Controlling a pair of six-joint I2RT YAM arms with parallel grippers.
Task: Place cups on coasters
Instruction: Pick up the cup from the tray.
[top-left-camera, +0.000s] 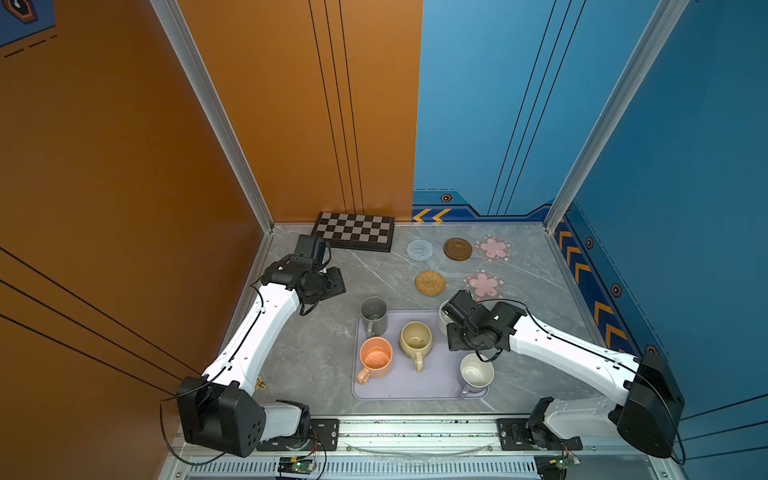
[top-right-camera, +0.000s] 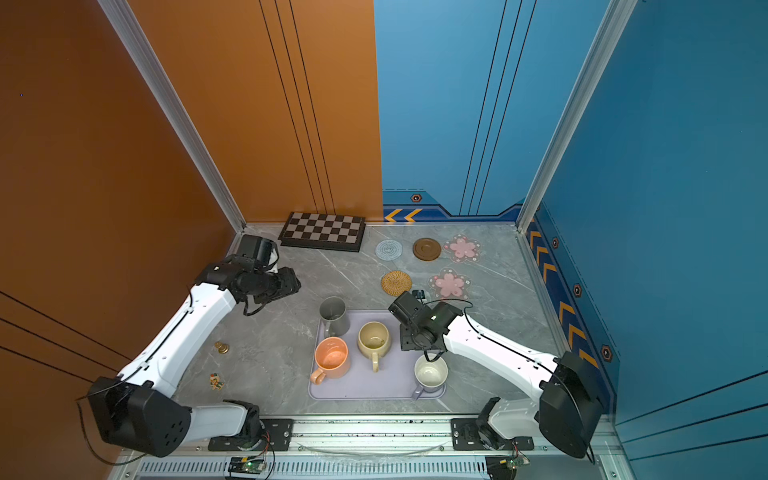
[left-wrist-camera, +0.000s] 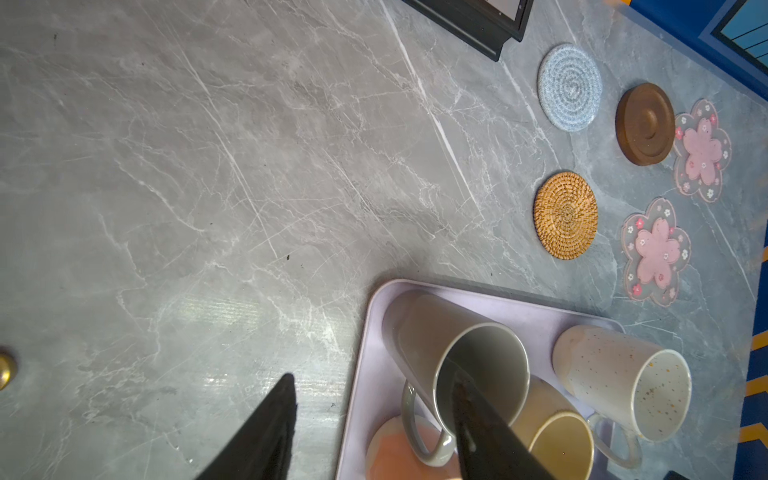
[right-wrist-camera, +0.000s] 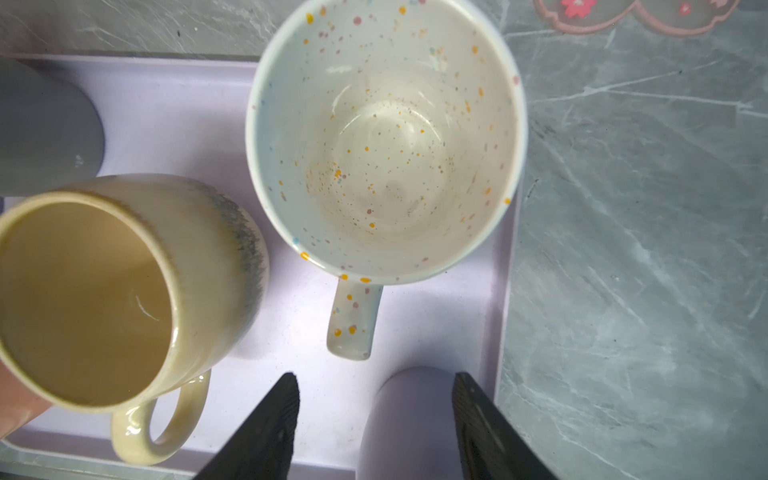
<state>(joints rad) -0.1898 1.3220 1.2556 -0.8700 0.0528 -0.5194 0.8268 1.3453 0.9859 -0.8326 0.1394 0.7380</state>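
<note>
Both claws are open and hold nothing. In its wrist view the left claw (left-wrist-camera: 372, 376) shows two black fingers well apart, with the grey counter (left-wrist-camera: 208, 166), a corner of the tray and parts of the grey and orange mugs lower in the gap. It hangs above the far left part of the counter, near the chequered board (top-left-camera: 353, 230) that lies at the far edge. The right claw (right-wrist-camera: 372, 374) hangs over the far right corner of the lavender tray (top-left-camera: 415, 390), just beside the speckled white mug (right-wrist-camera: 386, 137). Its fingers are also apart, and the lavender mug (right-wrist-camera: 409, 415) shows lower in the gap, but I see no contact. All five mugs stand upright on the tray: the grey mug (top-left-camera: 374, 316) is at the far left corner, the speckled white mug at the far right corner, the orange mug (top-left-camera: 376, 357) at the near left corner, the lavender mug at the near right corner, and the beige-yellow mug (top-left-camera: 415, 338) in the middle. The coasters lie bare on the counter between the tray and the far edge, toward the right side. The pale-blue spiral coaster (top-left-camera: 419, 250), the dark-brown wooden disc (top-left-camera: 457, 249) and the far pink flower coaster (top-left-camera: 493, 248) make a row near the far edge. The rattan coaster (top-left-camera: 430, 283) and the near pink flower coaster (top-left-camera: 483, 284) lie just beyond the tray.
</note>
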